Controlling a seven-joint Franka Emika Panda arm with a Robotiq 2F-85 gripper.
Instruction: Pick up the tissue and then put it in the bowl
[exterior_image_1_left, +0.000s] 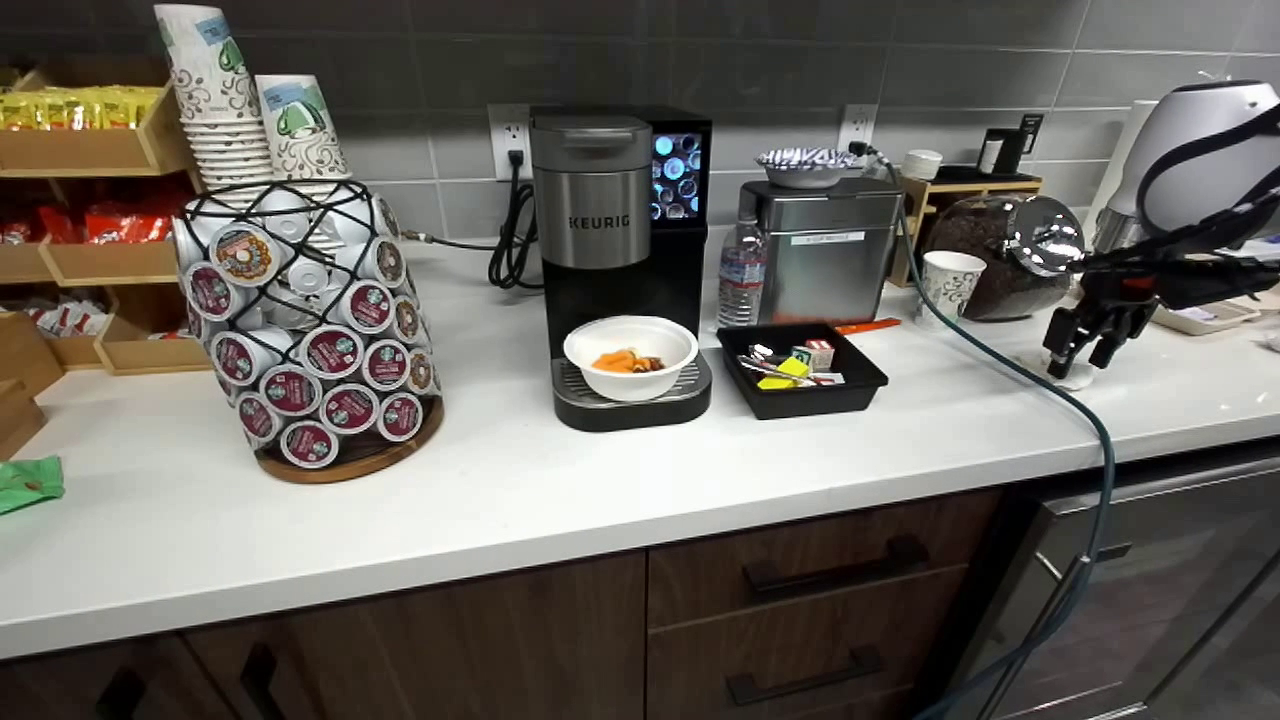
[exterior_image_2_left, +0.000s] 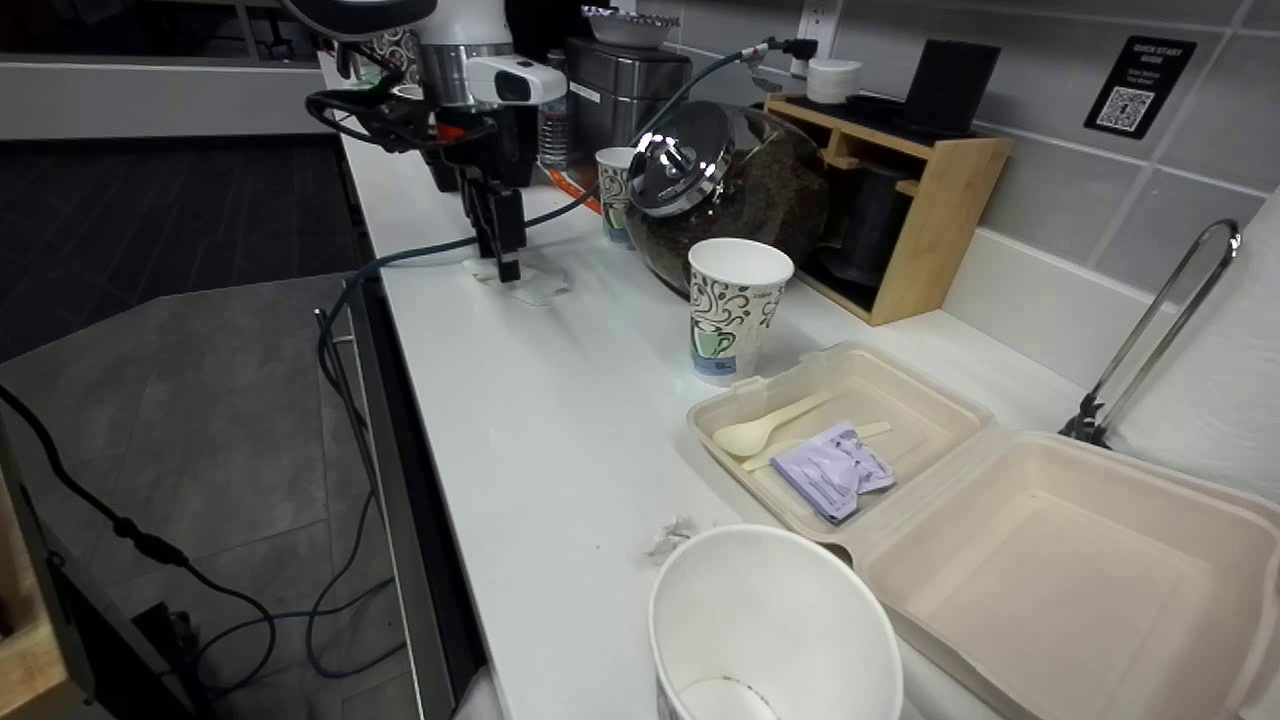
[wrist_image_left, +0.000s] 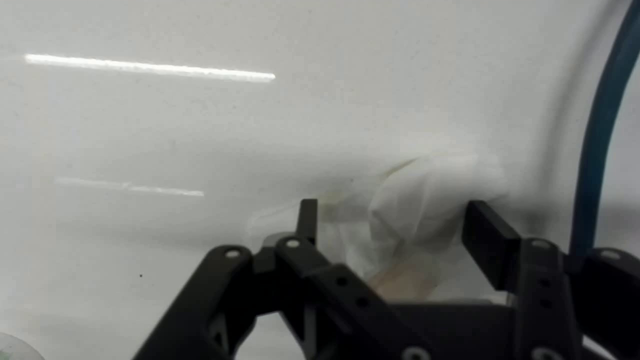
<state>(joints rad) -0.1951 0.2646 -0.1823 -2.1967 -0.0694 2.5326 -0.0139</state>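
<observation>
A crumpled white tissue (wrist_image_left: 425, 195) lies on the white counter, with a faint tan patch on it. It also shows in both exterior views (exterior_image_1_left: 1074, 376) (exterior_image_2_left: 541, 286). My gripper (wrist_image_left: 393, 204) is open, with part of the tissue between and below its two fingers; some of the tissue is hidden by them. In both exterior views the gripper (exterior_image_1_left: 1079, 364) (exterior_image_2_left: 498, 266) points down just over the tissue. A white bowl (exterior_image_1_left: 640, 386) with orange pieces inside sits on the coffee machine's drip tray in an exterior view. The bowl is out of the wrist view.
A blue-green hose (exterior_image_1_left: 1045, 378) arches over the counter close to the gripper. Between gripper and bowl stand a black tray (exterior_image_1_left: 812, 402) of small items and a paper cup (exterior_image_1_left: 948, 287). The coffee machine (exterior_image_1_left: 592, 215) rises behind the bowl. An open takeout box (exterior_image_2_left: 1060, 570) lies farther along.
</observation>
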